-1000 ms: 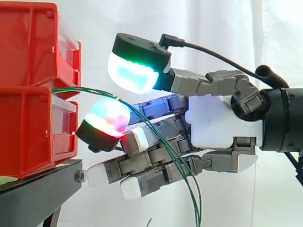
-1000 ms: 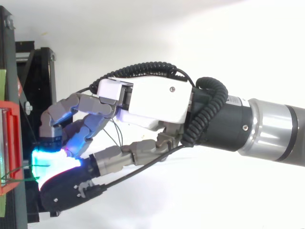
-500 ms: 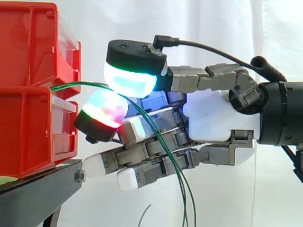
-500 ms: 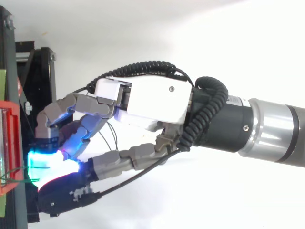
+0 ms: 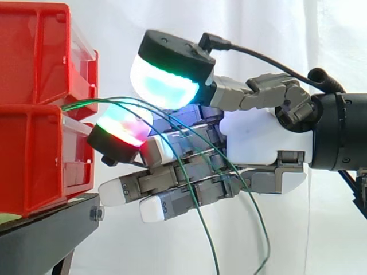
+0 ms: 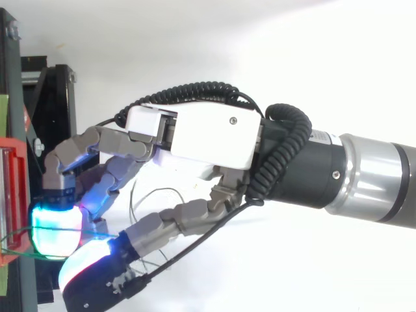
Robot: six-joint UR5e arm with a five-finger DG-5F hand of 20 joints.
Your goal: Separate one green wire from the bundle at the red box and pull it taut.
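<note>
1. Two red bins are stacked at the left of the side view, the upper bin (image 5: 34,51) on the lower bin (image 5: 28,160). Both sit on a black stand (image 5: 46,229) in front of a white curtain (image 5: 287,34).
2. Green wires (image 5: 86,103) come out close together at the seam between the two bins, at their front edge.
3. From the seam the wires rise a little and run right in a shallow arc across the forward part of the robot hand (image 5: 264,143).
4. Further right the wires part. One drops steeply and leaves the side view at its bottom edge. Another swings wider to the right, loops low under the palm and curls back.
5. All the wires hang in slack curves, and none runs straight.
6. The robot hand comes in from the right on the arm (image 6: 370,175) and reaches level toward the bins. Its forward end lies just beside the front of the lower bin, with no gap between them in the side view.
7. I cannot tell whether the robot hand is clamped on a wire. The wires cross its glowing forward end, and the place where they might touch is hidden.
8. In the top view the robot hand (image 6: 208,133) points left at the red bin on the left edge. A green wire leads from that bin to the hand's glowing end, and thin wire loops show beneath the hand.
</note>
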